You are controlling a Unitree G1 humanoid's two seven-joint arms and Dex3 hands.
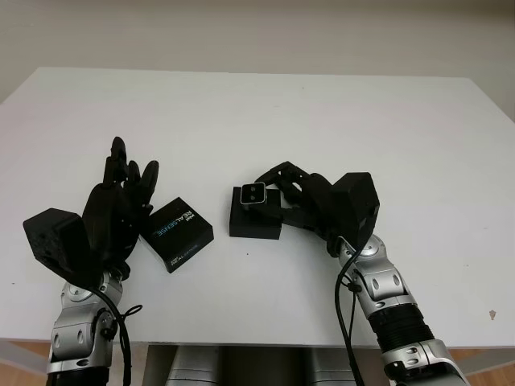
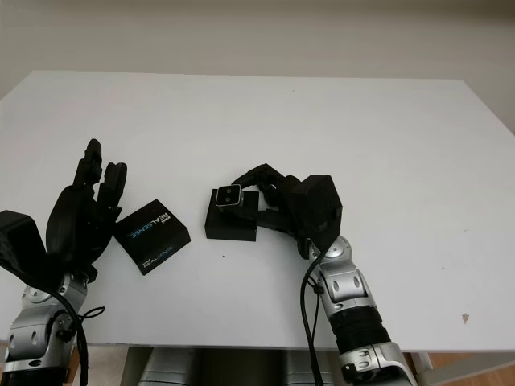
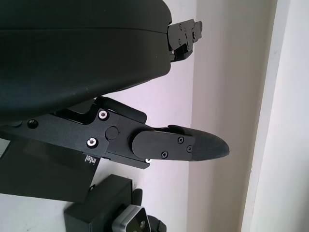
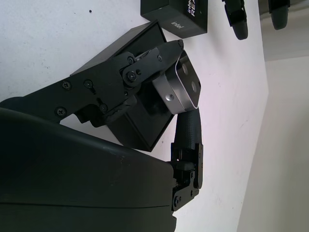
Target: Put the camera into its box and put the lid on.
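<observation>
The camera [image 1: 254, 194], a small silver block w/ two lenses on its face, is pinched by the right robot hand [image 1: 299, 197] and held directly over the open black box [image 1: 256, 215], near desk [image 1: 265, 112] centre. Fingers [image 4: 145, 70] are seen clamped on its short ends in the right wrist view; the lens face is left clear. It is judged light, rigid and metal-cased, so slippery under hard fingertips. The glass front is prob. the fragile part (best kept untouched). A hold across the end faces is thought soundest, w/ moderate squeeze only.

The lid [image 1: 176, 233], a deep, box-shaped black card piece w/ printed lettering, lies at approx. 9 o'clock from the box, near it but apart. It is judged very light and somewhat flexible, liable to skid on the smooth desk. Opposite edges are the likely place to take it. The left robot hand [image 1: 119, 201] is open, holding nothing, just beside the lid at its 9 o'clock.

The insertion step is judged under way; whether the camera touches the box yet cannot be told.
</observation>
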